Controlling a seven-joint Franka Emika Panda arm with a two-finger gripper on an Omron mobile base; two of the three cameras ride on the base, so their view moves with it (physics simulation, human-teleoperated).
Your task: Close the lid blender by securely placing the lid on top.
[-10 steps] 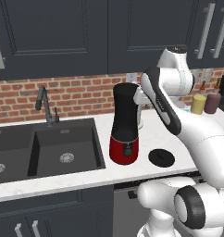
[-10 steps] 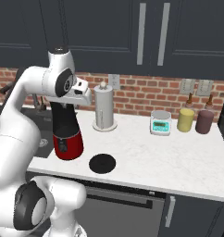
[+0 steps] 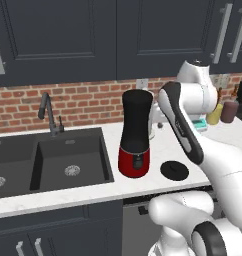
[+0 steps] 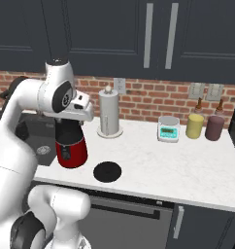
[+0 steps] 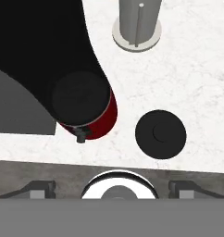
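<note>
Lid (image 5: 160, 134) is lying on the counter (image 5: 197, 69) at three o'clock of the blender (image 5: 84, 104); my empty, spread gripper (image 5: 111, 185) is swinging over toward it.

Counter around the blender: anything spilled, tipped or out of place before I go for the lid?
Nothing spilled or tipped. The blender stands upright with its jar open, and the lid lies flat on the counter beside it, knob up. The gripper, jaws open, hangs above the counter holding nothing.

No readable text, labels, brands or numbers on anything.
</note>
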